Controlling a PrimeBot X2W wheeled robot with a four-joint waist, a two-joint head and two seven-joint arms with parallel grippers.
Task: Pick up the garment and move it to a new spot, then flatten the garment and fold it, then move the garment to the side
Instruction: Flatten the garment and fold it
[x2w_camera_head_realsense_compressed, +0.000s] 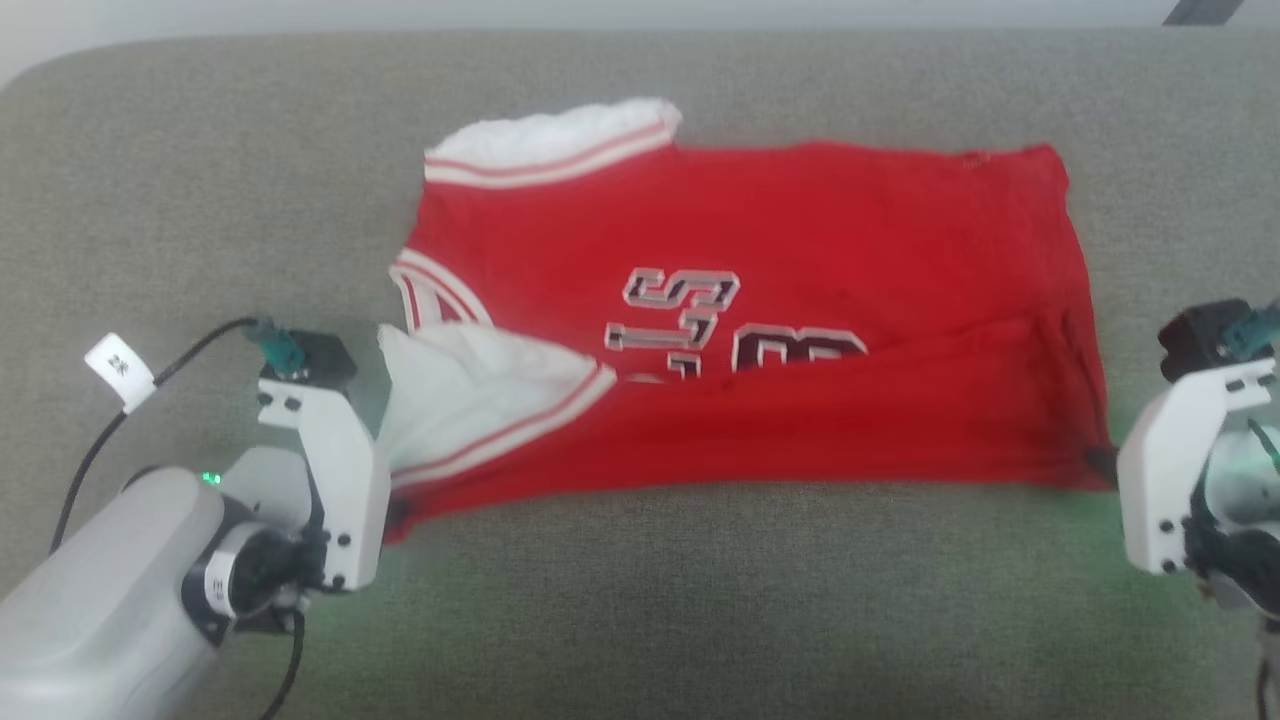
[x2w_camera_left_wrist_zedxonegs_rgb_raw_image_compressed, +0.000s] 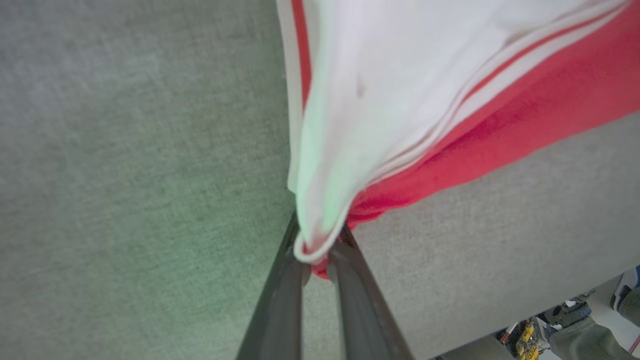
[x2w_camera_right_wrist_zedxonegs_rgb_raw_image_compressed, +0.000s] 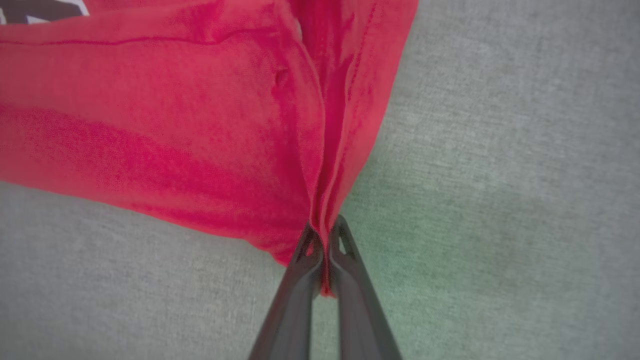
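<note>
Here the left gripper (x2w_camera_left_wrist_zedxonegs_rgb_raw_image_compressed: 320, 240) was clamped on a bunch of white sleeve (x2w_camera_left_wrist_zedxonegs_rgb_raw_image_compressed: 400, 75) and red hem at the near left corner of the shirt (x2w_camera_head_realsense_compressed: 760, 330). The right gripper (x2w_camera_right_wrist_zedxonegs_rgb_raw_image_compressed: 325, 237) pinched the near right corner. The shirt lay spread on the grey pad (x2w_camera_head_realsense_compressed: 700, 600). The right's thin bite might slip under a taut pull, dropping that corner.

Grey fabric surface (x2w_camera_head_realsense_compressed: 700, 600); blurry clutter (x2w_camera_left_wrist_zedxonegs_rgb_raw_image_compressed: 565, 320) past its edge, L wrist view.

Soft matt cloth garment (x2w_camera_head_realsense_compressed: 800, 230) — coarse woven upholstery (x2w_camera_head_realsense_compressed: 200, 180), smooth right end effector fingers (x2w_camera_right_wrist_zedxonegs_rgb_raw_image_compressed: 295, 310)
</note>
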